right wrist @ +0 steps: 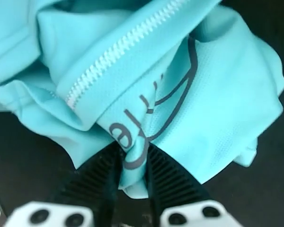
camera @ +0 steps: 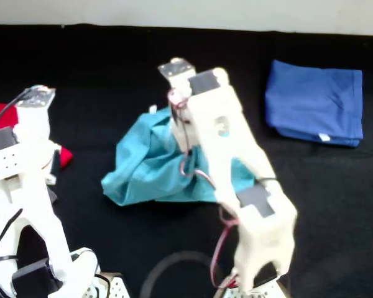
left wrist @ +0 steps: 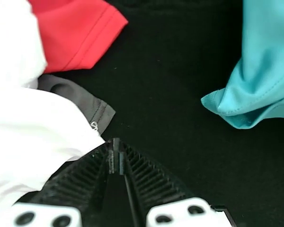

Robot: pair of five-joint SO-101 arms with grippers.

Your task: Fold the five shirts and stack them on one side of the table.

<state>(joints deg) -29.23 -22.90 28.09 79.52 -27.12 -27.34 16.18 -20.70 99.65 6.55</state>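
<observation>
Right gripper [right wrist: 132, 158] is clamped on a fold of the teal shirt [camera: 146, 167], which lies crumpled in the middle of the surface [camera: 99, 62]. The folded blue shirt [camera: 314, 102] lies well off to its right, likely the stack side. Left gripper [left wrist: 116, 153], jaws together and empty, sits by the red shirt [left wrist: 75, 28]. The right arm is clearly nearer.

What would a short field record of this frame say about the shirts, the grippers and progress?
teal shirt: crumpled, unfolded, mid table
blue shirt: folded, on the right side
red shirt, white shirt, grey shirt: heaped together on the left, unfolded
right gripper: shut on a fold of the teal shirt
left gripper: shut, empty, beside the white shirt
progress: one shirt folded, four not
</observation>
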